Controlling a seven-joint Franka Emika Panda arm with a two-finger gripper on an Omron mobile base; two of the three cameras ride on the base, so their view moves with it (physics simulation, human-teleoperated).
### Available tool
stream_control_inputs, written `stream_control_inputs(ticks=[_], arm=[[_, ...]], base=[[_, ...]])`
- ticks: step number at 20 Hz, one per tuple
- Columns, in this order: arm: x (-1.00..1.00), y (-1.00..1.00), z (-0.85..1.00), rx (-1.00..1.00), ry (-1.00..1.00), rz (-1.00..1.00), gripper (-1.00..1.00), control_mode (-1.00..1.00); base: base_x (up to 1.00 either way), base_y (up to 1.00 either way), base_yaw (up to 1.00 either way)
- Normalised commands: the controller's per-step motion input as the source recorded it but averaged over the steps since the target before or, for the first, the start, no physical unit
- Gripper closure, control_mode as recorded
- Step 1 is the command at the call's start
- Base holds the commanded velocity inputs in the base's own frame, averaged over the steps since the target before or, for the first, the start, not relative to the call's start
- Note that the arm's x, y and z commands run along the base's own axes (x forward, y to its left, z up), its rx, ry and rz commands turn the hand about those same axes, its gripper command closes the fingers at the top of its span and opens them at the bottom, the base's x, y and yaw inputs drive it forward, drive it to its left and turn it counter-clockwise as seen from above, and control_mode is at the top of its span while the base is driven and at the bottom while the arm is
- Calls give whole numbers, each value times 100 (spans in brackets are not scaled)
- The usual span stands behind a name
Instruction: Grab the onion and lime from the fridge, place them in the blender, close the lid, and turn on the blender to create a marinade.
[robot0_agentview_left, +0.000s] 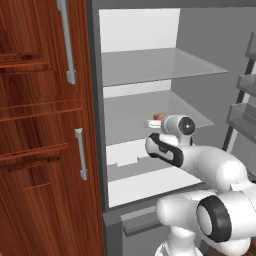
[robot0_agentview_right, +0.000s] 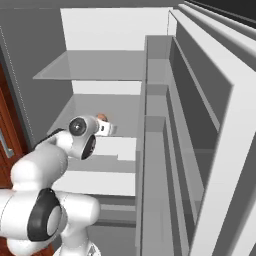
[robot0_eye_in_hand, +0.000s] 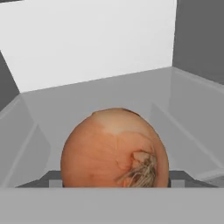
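The onion sits on the fridge shelf between the gripper jaws, which stand apart.

I read the onion as orange-brown, paler toward its top (a tan, stringy root tuft low on one side). The fridge is grey-walled, white at the back; the cupboard is red-brown, streaked wood.

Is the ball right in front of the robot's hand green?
No, the onion close in front of the hand is orange-brown, sitting on a fridge shelf.
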Motion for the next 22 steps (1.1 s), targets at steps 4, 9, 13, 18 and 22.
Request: stream_control_inputs(ticks=[4, 9, 13, 18, 22], arm=[[-100, 17, 89, 0, -9, -4, 100, -100], [-100, 21, 100, 0, 3, -9, 100, -100], [-100, 19, 100, 1, 18, -10, 100, -100], [-100, 20, 63, 4, 35, -4, 100, -100], [-100, 10, 14, 8, 37, 0, 100, -100]], base=[[0, 0, 0], [0, 0, 0], [0, 0, 0], [0, 0, 0], [0, 0, 0]])
